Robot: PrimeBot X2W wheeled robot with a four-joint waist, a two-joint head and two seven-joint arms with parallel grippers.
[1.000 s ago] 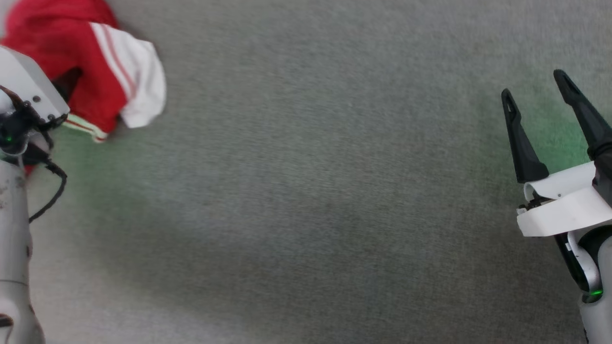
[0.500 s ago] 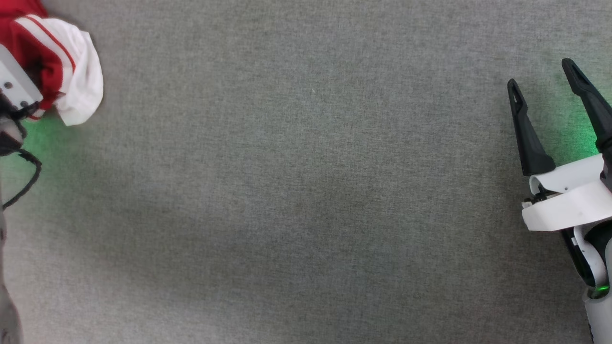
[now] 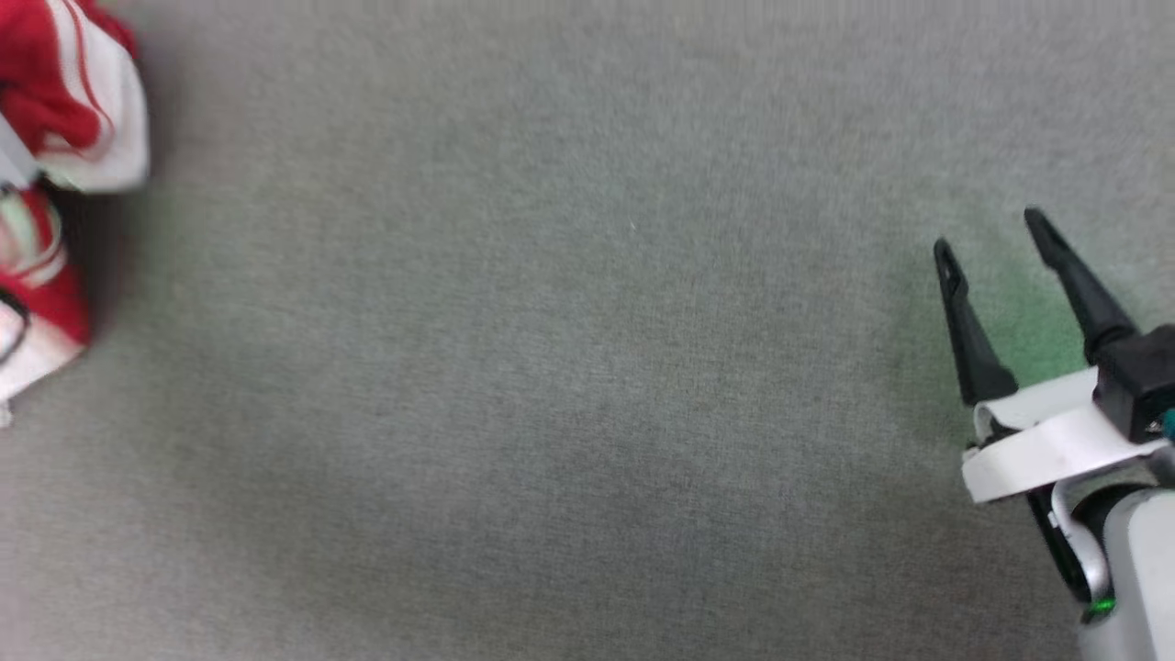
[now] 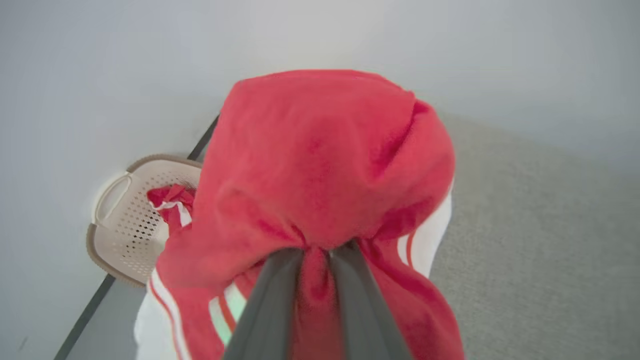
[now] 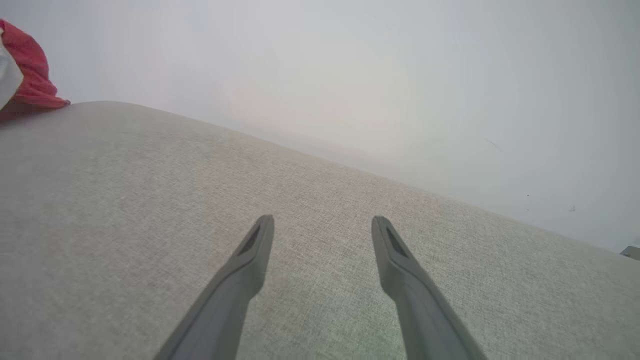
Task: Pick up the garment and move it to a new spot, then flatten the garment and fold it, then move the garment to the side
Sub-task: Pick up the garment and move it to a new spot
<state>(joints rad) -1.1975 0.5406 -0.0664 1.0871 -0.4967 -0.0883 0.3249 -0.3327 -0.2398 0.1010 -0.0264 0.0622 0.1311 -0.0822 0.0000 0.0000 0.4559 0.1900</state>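
Your left gripper (image 4: pixel 316 252) has its two dark fingers drawn close together, pinching a fold of the garment (image 4: pixel 320 165) between them. From the fingertips the shirt bunches up into a rounded mound just beyond them, and what faces you there is plain red. It drapes down on both sides of the fingers: white sleeve cloth with red stripes to either side, and a pale striped band just left of the left finger.

Left of the fingers, partly behind the cloth, lies a beige perforated basket (image 4: pixel 125 220). A scrap of red-and-white cloth lies inside it; you cannot tell whether it belongs to the same shirt. The bunched cloth hides most of what lies past the fingertips.

In the head view the garment is blurred and cut off by the left edge, so its shape is hard to read there. It lies well apart from your right gripper (image 3: pixel 988 231), whose fingers are spread wide over the grey fabric surface (image 3: pixel 587 367). In the right wrist view a red-and-white corner of the shirt shows far to the left of the fingers, cropped by the edge.
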